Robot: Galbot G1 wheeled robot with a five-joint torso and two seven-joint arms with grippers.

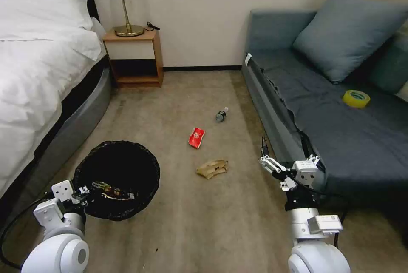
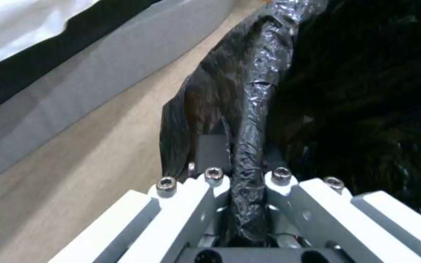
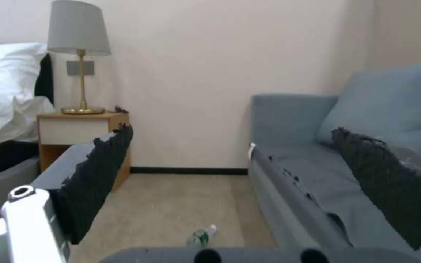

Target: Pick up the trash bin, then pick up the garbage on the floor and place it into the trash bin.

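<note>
One small bottle [image 1: 221, 115] lies flat, white cap pointing toward the far wall.

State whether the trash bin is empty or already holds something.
Not empty: in the head view a gold-brown wrapper lies inside the trash bin, whose rim the left gripper clamps.

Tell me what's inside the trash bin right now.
One gold-brown snack wrapper lies inside the trash bin, near the left gripper clamping its rim. The black bag's dark depths hide anything beneath.

Left gripper [image 1: 85, 191], lower left of the head view: jaws clamped on a black plastic-lined rim [image 2: 252, 146]. Right gripper [image 1: 267, 163], lower right: raised, fingers spread wide, holding nothing.
</note>
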